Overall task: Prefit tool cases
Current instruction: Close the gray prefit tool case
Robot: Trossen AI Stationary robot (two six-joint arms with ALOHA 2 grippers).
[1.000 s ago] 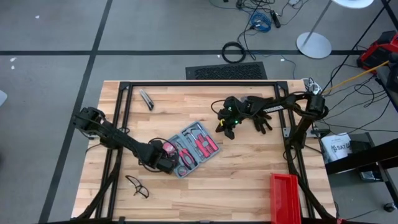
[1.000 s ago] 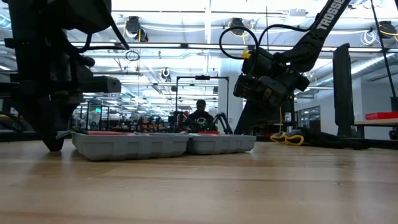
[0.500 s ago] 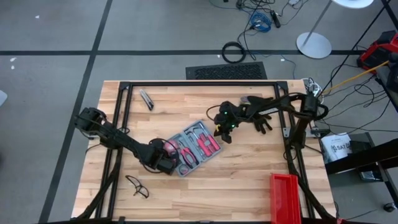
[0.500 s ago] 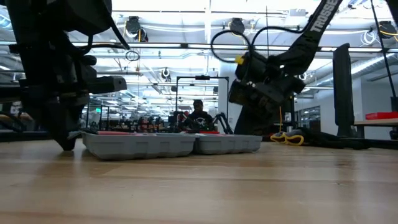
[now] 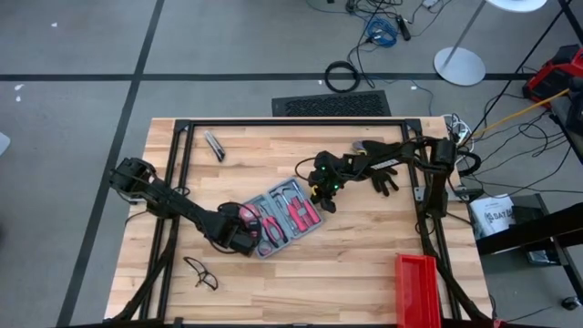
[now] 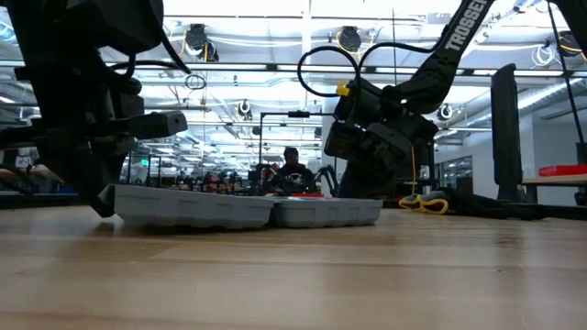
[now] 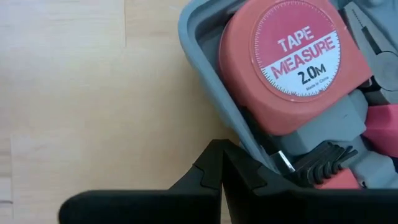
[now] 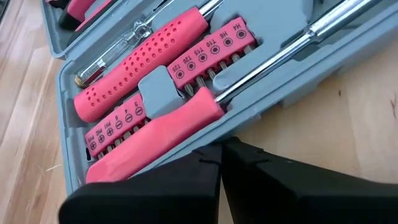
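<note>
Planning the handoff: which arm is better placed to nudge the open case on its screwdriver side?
Probably the right. Its shut pincer sits at the case edge beside the screwdrivers. The left pincer, also shut, is at the opposite end by the tape measure.

Two dark jointed arms, black cables, white lettering on one.

The tool case point(image 5: 281, 219) lies open and flat, set diagonally near the middle of the worktop point(image 5: 364, 264). Its grey moulded tray holds red-handled tools, a bit strip and a round red tape measure point(image 7: 286, 62).
</note>
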